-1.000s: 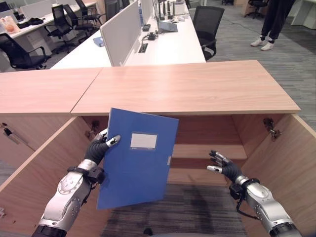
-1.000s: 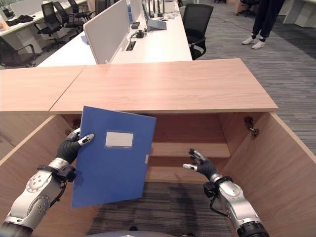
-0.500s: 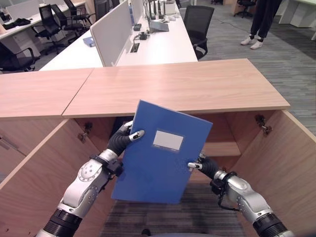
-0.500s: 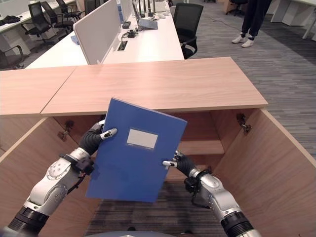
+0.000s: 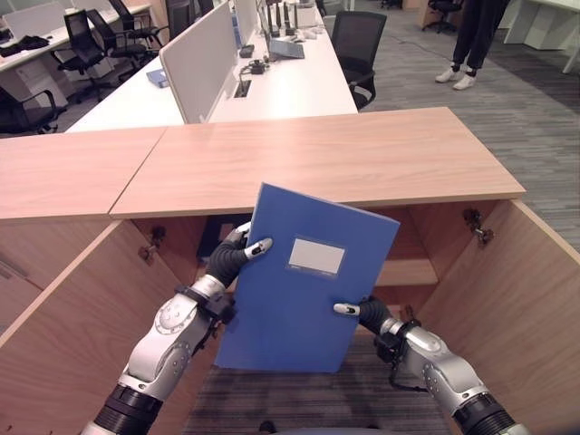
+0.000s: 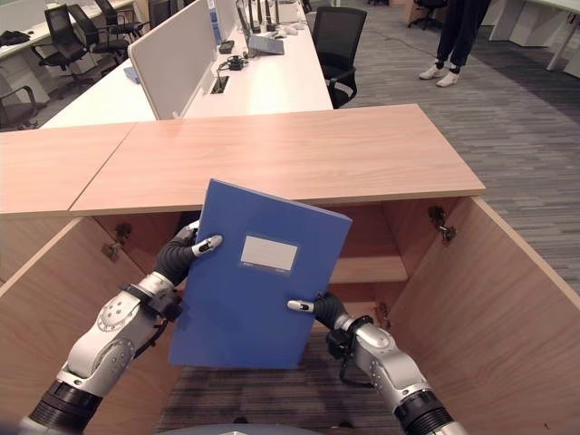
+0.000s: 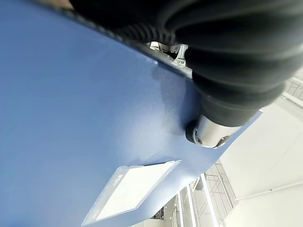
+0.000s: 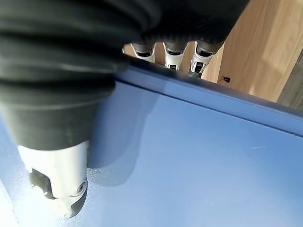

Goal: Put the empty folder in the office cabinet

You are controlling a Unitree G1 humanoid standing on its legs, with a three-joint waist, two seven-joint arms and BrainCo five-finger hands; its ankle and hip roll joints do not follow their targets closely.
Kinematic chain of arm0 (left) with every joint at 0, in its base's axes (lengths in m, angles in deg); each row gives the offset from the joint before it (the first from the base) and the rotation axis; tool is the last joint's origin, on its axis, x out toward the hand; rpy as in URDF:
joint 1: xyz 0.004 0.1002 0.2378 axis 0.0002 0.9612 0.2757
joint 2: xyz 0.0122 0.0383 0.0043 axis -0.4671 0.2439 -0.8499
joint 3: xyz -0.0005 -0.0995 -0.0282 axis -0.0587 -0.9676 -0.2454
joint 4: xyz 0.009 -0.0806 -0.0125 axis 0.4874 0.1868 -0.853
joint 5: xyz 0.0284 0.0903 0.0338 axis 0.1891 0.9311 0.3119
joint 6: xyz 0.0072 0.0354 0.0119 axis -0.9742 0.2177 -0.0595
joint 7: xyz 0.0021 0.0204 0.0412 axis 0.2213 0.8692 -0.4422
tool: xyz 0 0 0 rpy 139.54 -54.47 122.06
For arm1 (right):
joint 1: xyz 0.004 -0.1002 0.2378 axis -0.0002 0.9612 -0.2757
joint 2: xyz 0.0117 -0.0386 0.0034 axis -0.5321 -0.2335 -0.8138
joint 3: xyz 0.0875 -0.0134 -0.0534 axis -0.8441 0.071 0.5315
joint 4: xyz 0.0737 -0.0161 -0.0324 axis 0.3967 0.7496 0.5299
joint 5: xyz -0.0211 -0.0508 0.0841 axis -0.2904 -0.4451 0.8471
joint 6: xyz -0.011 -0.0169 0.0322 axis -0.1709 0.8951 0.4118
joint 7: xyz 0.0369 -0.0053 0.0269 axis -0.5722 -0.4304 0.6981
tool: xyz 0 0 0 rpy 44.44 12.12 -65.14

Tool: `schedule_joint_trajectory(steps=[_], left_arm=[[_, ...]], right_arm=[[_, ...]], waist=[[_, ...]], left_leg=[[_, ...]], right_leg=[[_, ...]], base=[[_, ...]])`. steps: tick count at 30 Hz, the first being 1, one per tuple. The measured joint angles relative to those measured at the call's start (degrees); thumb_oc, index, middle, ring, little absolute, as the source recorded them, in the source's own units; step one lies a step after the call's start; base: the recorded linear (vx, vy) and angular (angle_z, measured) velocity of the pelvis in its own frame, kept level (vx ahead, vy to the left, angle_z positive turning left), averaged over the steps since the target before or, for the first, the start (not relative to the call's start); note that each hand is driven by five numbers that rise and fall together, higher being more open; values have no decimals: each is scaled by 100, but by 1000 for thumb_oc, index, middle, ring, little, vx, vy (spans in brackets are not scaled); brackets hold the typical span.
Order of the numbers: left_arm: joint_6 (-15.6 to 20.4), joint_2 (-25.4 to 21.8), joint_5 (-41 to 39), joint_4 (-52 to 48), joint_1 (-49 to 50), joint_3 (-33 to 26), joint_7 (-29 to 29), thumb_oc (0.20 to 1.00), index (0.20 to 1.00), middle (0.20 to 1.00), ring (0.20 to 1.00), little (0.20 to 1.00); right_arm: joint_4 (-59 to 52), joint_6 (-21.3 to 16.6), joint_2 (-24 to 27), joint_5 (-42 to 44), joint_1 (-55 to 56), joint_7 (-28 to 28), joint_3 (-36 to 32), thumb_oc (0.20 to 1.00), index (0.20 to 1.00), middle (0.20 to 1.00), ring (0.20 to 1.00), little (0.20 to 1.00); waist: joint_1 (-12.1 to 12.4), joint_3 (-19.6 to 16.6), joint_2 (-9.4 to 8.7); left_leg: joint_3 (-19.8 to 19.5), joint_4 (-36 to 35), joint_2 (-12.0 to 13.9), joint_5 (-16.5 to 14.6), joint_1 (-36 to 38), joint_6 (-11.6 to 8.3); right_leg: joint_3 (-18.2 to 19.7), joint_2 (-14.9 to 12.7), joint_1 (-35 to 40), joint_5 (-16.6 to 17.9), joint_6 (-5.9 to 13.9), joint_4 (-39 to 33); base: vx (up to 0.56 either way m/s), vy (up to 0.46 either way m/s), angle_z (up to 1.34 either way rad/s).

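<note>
A blue folder (image 5: 294,299) with a white label (image 5: 316,256) is held upright and slightly tilted in front of the open wooden cabinet (image 5: 317,159). My left hand (image 5: 232,260) pinches its left edge, thumb on the front face (image 7: 208,135). On the folder's lower right edge my right hand (image 5: 370,314) is still open, with its thumb on the front (image 8: 59,187) and its fingers (image 8: 173,54) behind the cover. The cabinet's inner shelf (image 5: 410,271) shows past the folder's right side.
The cabinet's two doors stand open, one on the left (image 5: 63,308) and one on the right (image 5: 535,290). Behind the cabinet are white desks (image 5: 272,86) with office chairs (image 5: 358,41). A person (image 5: 471,36) stands at the far back right.
My right hand has come up from the cabinet opening and reached the folder's right edge. The folder has moved right, toward the middle of the opening. The camera has shifted slightly.
</note>
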Motion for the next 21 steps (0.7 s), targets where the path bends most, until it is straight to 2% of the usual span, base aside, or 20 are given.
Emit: schedule_joint_trajectory(steps=[10,11,12,13,16,18,21], left_arm=[[-23,152,-59,163,50,-94,57,200,200,200,200,200],[-23,172,-84,167,88,-111,57,241,241,241,241,241],[-23,189,-89,180,142,-128,57,639,639,639,639,639],[-41,221,-36,256,344,-195,55,1000,1000,1000,1000,1000],[-149,233,297,410,573,-261,48,1000,1000,1000,1000,1000],[-198,312,958,682,776,-330,27,1000,1000,1000,1000,1000],[-215,359,1249,884,1094,-381,18,1000,1000,1000,1000,1000]], right_arm=[[-4,29,78,376,0,59,-45,200,200,200,200,200],[-4,27,82,375,1,86,-44,200,200,200,200,200],[2,27,95,369,6,110,-54,200,200,200,200,200],[61,22,99,343,41,188,-142,200,200,200,200,200],[233,7,111,146,63,193,-270,200,200,200,200,200],[582,-12,66,-448,164,178,-581,200,200,200,200,200],[863,-18,-53,-661,310,149,-716,200,200,200,200,200]], waist=[[24,-3,-8],[21,-3,-8],[22,-3,-9],[27,-3,-9],[54,5,-24],[138,-35,-58],[165,-86,-100]], left_leg=[[-11,-1,0,0,-7,0],[-11,-1,0,0,-7,0],[-15,-1,0,0,-10,0],[-31,-1,0,-4,-31,0],[-70,-2,0,-14,-86,3],[-119,-2,-1,-44,-117,16],[-181,-2,5,-45,-213,27]], right_leg=[[-8,2,3,7,-8,0],[-9,1,3,7,-8,0],[-13,1,3,6,-8,0],[-25,1,9,1,-4,0],[-70,3,1,-12,8,2],[-115,-6,-9,-30,-4,1],[-144,-19,-80,-40,-19,1]], base=[[0,0,0],[0,0,0],[31,2,2],[26,-1,4],[19,-11,8],[18,-5,10],[2,2,7]])
